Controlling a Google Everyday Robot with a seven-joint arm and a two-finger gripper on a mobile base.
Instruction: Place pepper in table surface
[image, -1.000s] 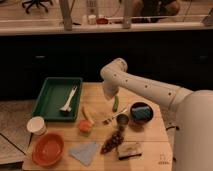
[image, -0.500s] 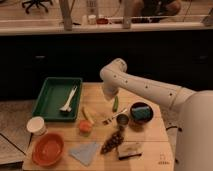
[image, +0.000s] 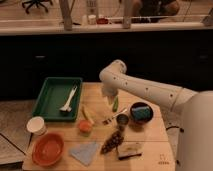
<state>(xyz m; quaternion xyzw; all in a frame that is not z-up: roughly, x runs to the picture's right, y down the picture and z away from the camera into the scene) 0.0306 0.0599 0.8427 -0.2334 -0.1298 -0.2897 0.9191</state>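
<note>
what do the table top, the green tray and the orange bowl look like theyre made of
Table surface: pale wood, matte, with faint plank lines. Green tray: likely plastic, with a uniform colour and moulded raised rim. Orange bowl: probably plastic, smooth with a soft sheen, though glazed ceramic is possible. The gripper hangs above the table with the green pepper lying on the table below it.

Tool (image: 110, 96): over the rear middle of the counter (image: 155, 145), just left of the pepper.
Pepper (image: 115, 104): just right of the tool, behind the fork (image: 113, 119).
Tray (image: 50, 97): rear left on the counter, a utensil (image: 68, 100) lying in it.
Cup (image: 36, 125): at the left edge, in front of the tray.
Plate (image: 48, 148): front left corner.
Round fruit (image: 85, 126): between the plate and the fork.
Bowl (image: 141, 111): right of the pepper.
</note>
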